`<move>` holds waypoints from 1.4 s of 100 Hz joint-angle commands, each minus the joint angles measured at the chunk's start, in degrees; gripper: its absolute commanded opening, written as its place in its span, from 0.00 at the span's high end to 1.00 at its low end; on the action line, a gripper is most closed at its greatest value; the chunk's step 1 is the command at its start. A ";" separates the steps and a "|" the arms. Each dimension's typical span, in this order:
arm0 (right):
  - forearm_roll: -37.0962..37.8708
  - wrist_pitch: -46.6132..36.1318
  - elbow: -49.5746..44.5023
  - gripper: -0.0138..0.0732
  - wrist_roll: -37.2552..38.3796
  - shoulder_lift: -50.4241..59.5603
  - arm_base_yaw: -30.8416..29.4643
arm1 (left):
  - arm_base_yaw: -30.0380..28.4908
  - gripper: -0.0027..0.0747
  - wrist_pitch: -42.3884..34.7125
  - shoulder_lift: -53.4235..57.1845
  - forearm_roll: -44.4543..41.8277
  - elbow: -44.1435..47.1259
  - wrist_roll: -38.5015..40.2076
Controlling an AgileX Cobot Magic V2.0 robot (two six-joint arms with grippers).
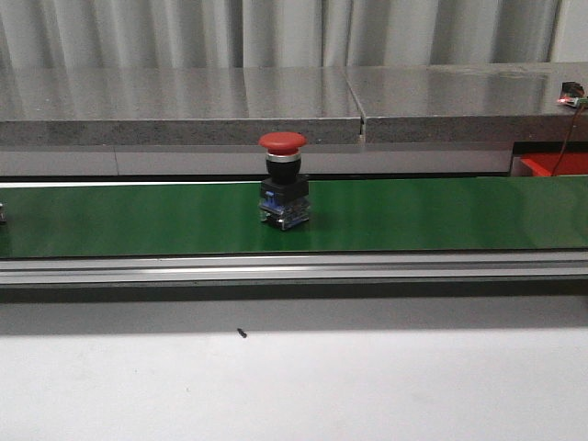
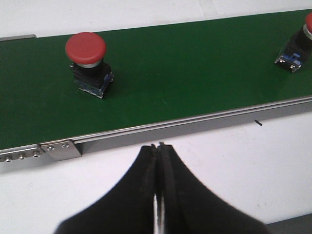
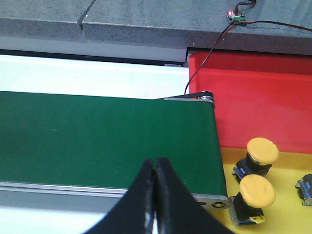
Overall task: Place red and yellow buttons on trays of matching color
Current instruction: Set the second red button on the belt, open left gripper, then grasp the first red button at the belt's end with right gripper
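A red button (image 1: 283, 188) stands upright on the green belt (image 1: 138, 216) in the front view. The left wrist view shows two red buttons on that belt, one close (image 2: 87, 61) and one at the frame's edge (image 2: 297, 46). My left gripper (image 2: 157, 146) is shut and empty, over the white table in front of the belt's rail. My right gripper (image 3: 155, 160) is also shut and empty, over the belt's near edge by its end. Beyond that end are the red tray (image 3: 263, 102) and the yellow tray (image 3: 287, 217), which holds two yellow buttons (image 3: 261, 153) (image 3: 256, 195).
A metal rail (image 1: 294, 269) runs along the belt's front. Behind the belt is a grey stone ledge (image 1: 184, 106). A black cable (image 3: 214, 46) leads from a small circuit board (image 3: 238, 18) down to the belt's end roller. Another part (image 3: 306, 187) is cut off on the yellow tray.
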State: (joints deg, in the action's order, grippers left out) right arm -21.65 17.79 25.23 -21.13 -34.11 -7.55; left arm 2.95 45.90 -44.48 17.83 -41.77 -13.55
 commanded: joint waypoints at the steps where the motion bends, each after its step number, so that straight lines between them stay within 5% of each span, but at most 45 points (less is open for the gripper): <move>1: -0.70 -4.07 1.48 0.92 -0.53 0.03 0.13 | 0.52 0.99 -3.96 3.39 1.61 -0.17 -0.09; 61: -0.88 -2.92 2.49 0.92 -0.53 -0.15 0.13 | 0.52 0.99 -7.01 25.00 2.40 9.26 -0.09; 110: -0.37 14.04 23.69 0.91 -2.34 -15.94 8.33 | 0.52 0.99 -6.35 25.14 2.97 9.26 -0.09; 119: -0.37 15.98 28.00 0.79 -2.34 -20.45 10.13 | 0.52 0.99 -6.35 25.14 2.97 9.26 -0.09; 140: -0.37 17.57 34.41 0.31 -2.34 -29.66 14.82 | 0.52 0.99 -6.35 25.14 2.97 9.26 -0.09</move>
State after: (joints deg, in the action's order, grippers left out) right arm -21.44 37.00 56.00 -22.94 -61.57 5.87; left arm 3.15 43.23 -18.88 19.26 -31.02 -13.63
